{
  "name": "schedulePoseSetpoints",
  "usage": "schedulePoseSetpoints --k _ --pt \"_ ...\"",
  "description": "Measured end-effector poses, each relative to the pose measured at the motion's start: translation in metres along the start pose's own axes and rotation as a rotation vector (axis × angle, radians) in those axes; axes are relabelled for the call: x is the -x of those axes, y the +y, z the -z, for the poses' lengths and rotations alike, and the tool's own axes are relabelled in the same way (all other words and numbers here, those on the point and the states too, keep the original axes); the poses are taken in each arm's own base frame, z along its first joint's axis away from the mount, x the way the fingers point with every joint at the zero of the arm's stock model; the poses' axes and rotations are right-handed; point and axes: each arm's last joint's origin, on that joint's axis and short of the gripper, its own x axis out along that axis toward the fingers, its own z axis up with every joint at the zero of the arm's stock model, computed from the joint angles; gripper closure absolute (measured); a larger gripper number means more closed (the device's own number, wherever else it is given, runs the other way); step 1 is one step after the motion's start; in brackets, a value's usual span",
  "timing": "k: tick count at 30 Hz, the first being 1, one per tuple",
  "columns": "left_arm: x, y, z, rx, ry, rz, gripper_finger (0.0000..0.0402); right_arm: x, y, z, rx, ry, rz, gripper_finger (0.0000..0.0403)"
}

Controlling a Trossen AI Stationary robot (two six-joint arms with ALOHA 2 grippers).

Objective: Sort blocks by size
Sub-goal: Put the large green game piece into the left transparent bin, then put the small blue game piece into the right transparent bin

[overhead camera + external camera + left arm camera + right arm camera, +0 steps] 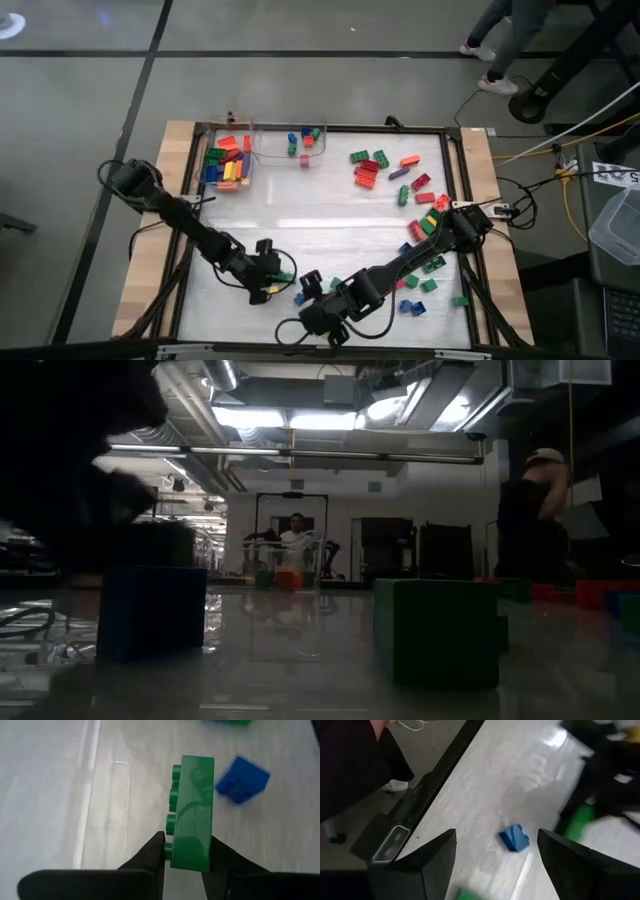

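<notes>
Frame rail (455,190) of dark metal runs round the white table surface (310,210), and both my grippers work near its near edge. My left gripper (275,275) is clenched on a long green block (192,812), which sticks out lengthwise from between my fingers (152,852), studs to one side, lifted above the surface. A small blue block (242,779) lies just beside it on the table. My right gripper (312,290) hangs near the near rail with its fingers (427,857) spread wide, grasping nothing; the same blue block (515,838) lies between them on the surface.

Open room: the middle of the table is bare between my grippers and the far side. At the far edge stand two clear trays: one (228,165) holds long blocks in red, orange, yellow, green and blue; the other (292,143) holds a few short ones. Loose blocks (385,170) lie scattered along the right side, down to the near right corner.

Beyond the table, a person's legs (500,45) show on grey floor.
</notes>
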Motion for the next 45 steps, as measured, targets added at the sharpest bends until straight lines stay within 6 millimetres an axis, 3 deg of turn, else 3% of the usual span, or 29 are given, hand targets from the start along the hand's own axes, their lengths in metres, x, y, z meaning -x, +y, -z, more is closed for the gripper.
schedulePoseSetpoints --k 5,10,17,21,24,34,45 --pt "0.030 0.019 -0.014 0.036 -0.011 -0.057 0.0328 -0.013 -0.001 0.009 0.018 -0.011 0.001 0.0125" --pt "0.071 0.051 -0.024 0.079 -0.045 -0.216 0.0320 -0.022 -0.005 0.016 0.014 0.012 0.019 0.0125" --pt "0.131 0.102 -0.023 0.178 -0.179 -0.582 0.0325 -0.043 -0.013 0.028 0.044 0.001 0.028 0.0125" --pt "0.153 0.129 -0.016 0.311 -0.269 -0.841 0.0314 -0.051 -0.022 0.031 0.029 0.002 -0.006 0.0125" --pt "0.159 0.145 -0.008 0.415 -0.301 -0.967 0.0313 -0.053 -0.030 0.031 0.012 -0.016 -0.057 0.0125" --pt "0.149 0.183 0.019 0.588 -0.219 -1.194 0.0292 -0.061 -0.039 0.033 0.022 -0.031 -0.087 0.0125" --pt "0.150 0.195 0.021 0.705 -0.185 -1.184 0.0223 -0.082 -0.041 0.045 0.018 0.013 -0.104 0.0125"
